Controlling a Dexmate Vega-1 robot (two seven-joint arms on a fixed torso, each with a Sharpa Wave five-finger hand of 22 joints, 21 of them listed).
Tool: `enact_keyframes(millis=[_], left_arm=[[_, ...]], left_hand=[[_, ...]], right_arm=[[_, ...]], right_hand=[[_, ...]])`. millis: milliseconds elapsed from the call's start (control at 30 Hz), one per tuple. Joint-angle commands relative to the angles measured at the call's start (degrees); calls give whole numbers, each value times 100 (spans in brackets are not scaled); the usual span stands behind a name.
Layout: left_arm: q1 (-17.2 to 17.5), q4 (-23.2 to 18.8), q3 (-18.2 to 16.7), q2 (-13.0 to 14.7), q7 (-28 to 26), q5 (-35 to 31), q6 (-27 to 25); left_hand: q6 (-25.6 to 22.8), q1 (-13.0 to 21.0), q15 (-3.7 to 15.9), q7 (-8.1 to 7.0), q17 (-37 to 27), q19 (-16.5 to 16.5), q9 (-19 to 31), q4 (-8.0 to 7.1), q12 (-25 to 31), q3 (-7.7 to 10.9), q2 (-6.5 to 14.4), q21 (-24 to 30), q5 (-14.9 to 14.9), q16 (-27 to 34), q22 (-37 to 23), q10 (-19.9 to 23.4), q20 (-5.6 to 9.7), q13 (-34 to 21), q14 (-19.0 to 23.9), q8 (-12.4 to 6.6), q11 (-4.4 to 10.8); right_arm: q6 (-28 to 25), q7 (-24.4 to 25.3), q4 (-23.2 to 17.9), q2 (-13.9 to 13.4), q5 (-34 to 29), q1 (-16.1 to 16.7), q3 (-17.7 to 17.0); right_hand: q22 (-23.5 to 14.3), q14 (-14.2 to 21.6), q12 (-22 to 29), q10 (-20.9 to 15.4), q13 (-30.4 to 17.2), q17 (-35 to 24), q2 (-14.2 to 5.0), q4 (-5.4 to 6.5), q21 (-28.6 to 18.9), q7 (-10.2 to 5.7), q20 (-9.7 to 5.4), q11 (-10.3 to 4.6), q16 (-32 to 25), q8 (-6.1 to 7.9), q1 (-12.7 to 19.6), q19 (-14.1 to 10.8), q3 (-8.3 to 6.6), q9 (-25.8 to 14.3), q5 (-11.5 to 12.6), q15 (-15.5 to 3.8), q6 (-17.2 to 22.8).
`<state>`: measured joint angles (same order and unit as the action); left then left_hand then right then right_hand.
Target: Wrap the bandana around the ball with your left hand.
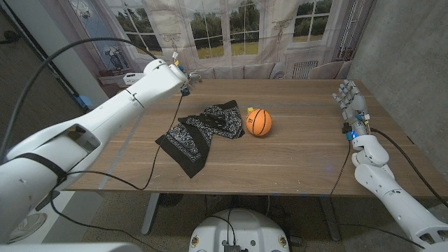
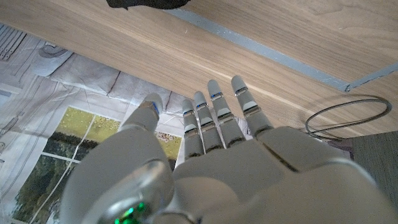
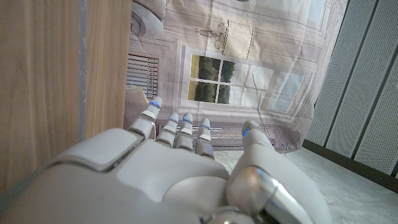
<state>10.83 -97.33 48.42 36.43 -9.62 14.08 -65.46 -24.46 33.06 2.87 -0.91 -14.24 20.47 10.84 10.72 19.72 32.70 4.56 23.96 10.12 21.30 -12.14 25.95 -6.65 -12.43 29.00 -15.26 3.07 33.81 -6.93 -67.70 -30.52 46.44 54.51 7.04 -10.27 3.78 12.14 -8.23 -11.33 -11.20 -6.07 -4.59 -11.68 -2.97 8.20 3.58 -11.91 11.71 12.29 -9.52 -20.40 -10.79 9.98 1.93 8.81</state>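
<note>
Lying crumpled on the wooden table [image 1: 294, 157], the black bandana with a white paisley print [image 1: 199, 133] is spreading from the table's middle toward the near left, its far right folds reaching up to the small orange basketball [image 1: 258, 122] and appearing to touch it. The ball is sitting just right of the cloth, near the table's centre. The left hand [image 1: 187, 78] is hovering over the far left part of the table, beyond the bandana and apart from it; in the left wrist view its fingers [image 2: 217, 118] are stretching out straight and slightly apart, holding nothing. The right hand [image 1: 350, 96] is standing upright at the table's right edge, well apart from the ball, its fingers [image 3: 177, 127] extending side by side with the thumb set off, gripping nothing.
</note>
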Motion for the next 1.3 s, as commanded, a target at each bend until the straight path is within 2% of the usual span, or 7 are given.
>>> enact_keyframes(millis=[33,567,833,900,967,1133,1300], left_arm=[[-1346,649,1353,2,1448,-257,-508],[-2728,1531,3099,-342,3285,-834,-338],[-3032,2031,3577,-612,3968,-1171,105],[-3106,2250,3714,-725,4205,-1286,335],[-3112,2338,3736,-779,4318,-1382,394],[-3216,2878,3988,-1114,4808,-1709,750],[-3237,3106,4194,-1350,5066,-2117,900]], left_hand=[[33,118,95,-27,-39,41,22,-24,-45,-74,-49,29,-20,7,-16,-60,34,-34,-79,36,18],[-249,507,168,-111,-126,14,27,-22,-50,-256,-268,59,-15,31,-16,-17,115,-80,-245,11,170],[-302,606,134,-182,-167,-136,33,-69,-123,-452,-466,18,24,-34,-12,-253,137,-122,-479,55,200],[-265,652,-17,-225,-170,-349,43,-137,-171,-633,-588,-48,72,-254,-7,-462,123,-168,-987,137,171],[-208,663,-111,-237,-136,-505,49,-172,-204,-734,-645,-104,102,-377,-1,-597,59,-192,-1196,196,109],[-161,651,-187,-250,-84,-619,57,-201,-274,-847,-732,-146,134,-509,6,-820,12,-214,-1392,244,48],[-199,618,-294,-241,-23,-735,74,-240,-339,-968,-837,-195,188,-643,13,-1014,-34,-236,-1576,250,-20]], right_arm=[[48,-12,50,41,33,22,-25],[111,-139,256,127,109,-61,-31],[146,-172,353,176,143,-108,-40],[154,-146,360,178,129,-109,-41],[154,-143,361,178,129,-108,-42],[145,-130,393,188,126,-118,-35],[157,-131,448,215,125,-156,-27]], right_hand=[[-31,57,31,-43,-26,1,18,-24,-40,-17,-11,-24,-39,36,-22,-39,11,-17,19,22,64],[-31,68,26,-55,-27,-1,9,-21,-40,-16,-13,-26,-38,25,-41,-43,21,-18,20,27,76],[-31,75,21,-55,-28,-2,2,-19,-40,-15,-17,-26,-38,20,-48,-44,25,-18,20,20,81],[-31,75,20,-56,-28,-2,-1,-18,-41,-16,-19,-21,-38,19,-50,-46,25,-19,20,20,82],[-31,75,20,-58,-28,-2,-2,-19,-41,-17,-19,-20,-37,18,-50,-46,25,-19,21,20,85],[-32,84,17,-57,-28,-1,-3,-20,-41,-18,-14,-28,-38,13,-53,-48,27,-19,21,27,83],[-32,98,18,-69,-29,-1,-8,-19,-44,-22,-14,-30,-41,8,-58,-55,28,-19,22,30,80]])
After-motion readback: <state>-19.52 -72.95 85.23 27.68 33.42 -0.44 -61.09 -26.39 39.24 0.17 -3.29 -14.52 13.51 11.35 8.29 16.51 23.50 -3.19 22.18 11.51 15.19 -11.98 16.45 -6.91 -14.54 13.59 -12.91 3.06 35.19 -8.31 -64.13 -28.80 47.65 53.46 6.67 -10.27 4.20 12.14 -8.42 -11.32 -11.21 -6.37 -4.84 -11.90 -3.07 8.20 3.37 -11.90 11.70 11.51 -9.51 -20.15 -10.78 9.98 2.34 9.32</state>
